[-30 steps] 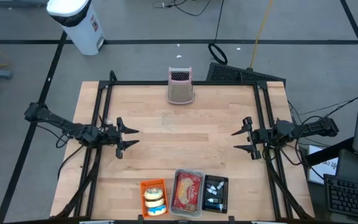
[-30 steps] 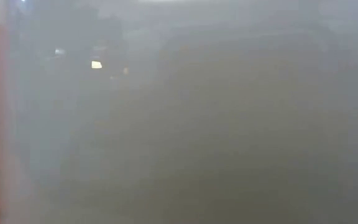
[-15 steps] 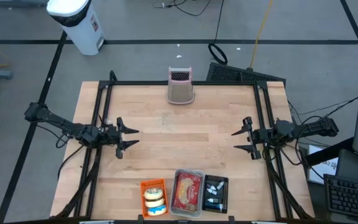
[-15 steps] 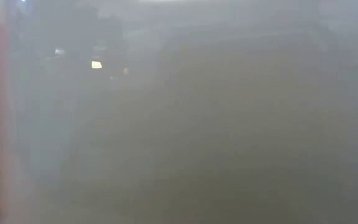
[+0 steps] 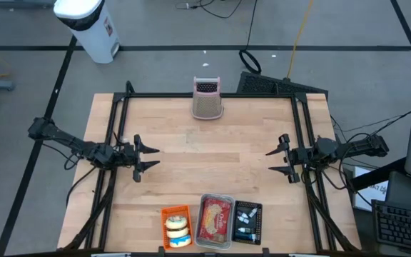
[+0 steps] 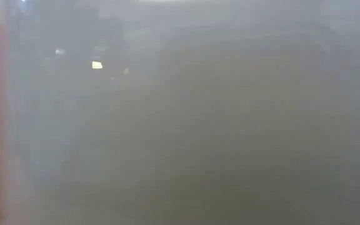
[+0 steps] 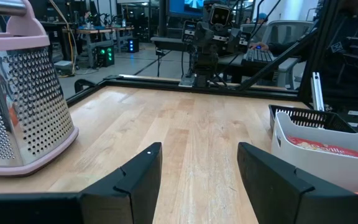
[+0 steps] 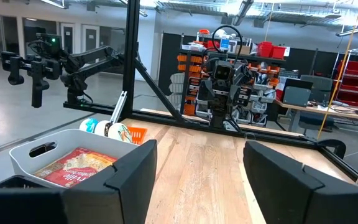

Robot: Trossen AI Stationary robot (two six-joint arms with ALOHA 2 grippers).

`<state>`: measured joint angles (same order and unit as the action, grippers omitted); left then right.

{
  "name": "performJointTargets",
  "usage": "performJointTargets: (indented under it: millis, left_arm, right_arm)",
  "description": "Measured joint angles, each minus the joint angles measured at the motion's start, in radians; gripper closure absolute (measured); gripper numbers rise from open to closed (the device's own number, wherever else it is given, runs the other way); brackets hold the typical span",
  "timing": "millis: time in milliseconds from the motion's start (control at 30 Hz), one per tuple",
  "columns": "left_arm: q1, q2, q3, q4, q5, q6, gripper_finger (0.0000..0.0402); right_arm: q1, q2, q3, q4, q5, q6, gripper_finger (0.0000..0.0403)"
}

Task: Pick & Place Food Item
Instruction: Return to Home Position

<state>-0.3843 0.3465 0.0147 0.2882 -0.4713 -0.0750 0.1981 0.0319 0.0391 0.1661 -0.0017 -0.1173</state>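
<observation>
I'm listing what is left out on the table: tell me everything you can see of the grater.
The grater is a box grater: perforated metal faces, wider toward the base, set in a pink frame with a pink handle on top. It stands upright on the wooden table, at the middle of its far edge, resting on its base. Only the tabletop touches it; nothing lies against or on it.

left arm (image 5: 70, 145) and right arm (image 5: 349, 148): matte black, slim tubular links, chunkier housings at the joints. left end effector (image 5: 155, 157) and right end effector (image 5: 269, 161) are black two-prong forks. fingers (image 7: 134, 182) up close: flat angular slabs, bevelled edges, dull plastic-looking finish, tips cut at a slant.
</observation>
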Motion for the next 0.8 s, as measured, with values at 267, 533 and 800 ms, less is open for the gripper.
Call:
performJointTargets:
  millis: [267, 533, 800]
  left_arm:
    - [0.0, 0.0, 0.0, 0.0, 0.0, 0.0, 0.019]
    - [0.0, 0.0, 0.0, 0.0, 0.0, 0.0, 0.019]
    - [0.0, 0.0, 0.0, 0.0, 0.0, 0.0, 0.019]
  right_arm:
    - [0.0, 0.0, 0.0, 0.0, 0.0, 0.0, 0.0172]
    - [0.0, 0.0, 0.0, 0.0, 0.0, 0.0, 0.017]
    - [0.0, 0.0, 0.0, 0.0, 0.0, 0.0, 0.017]
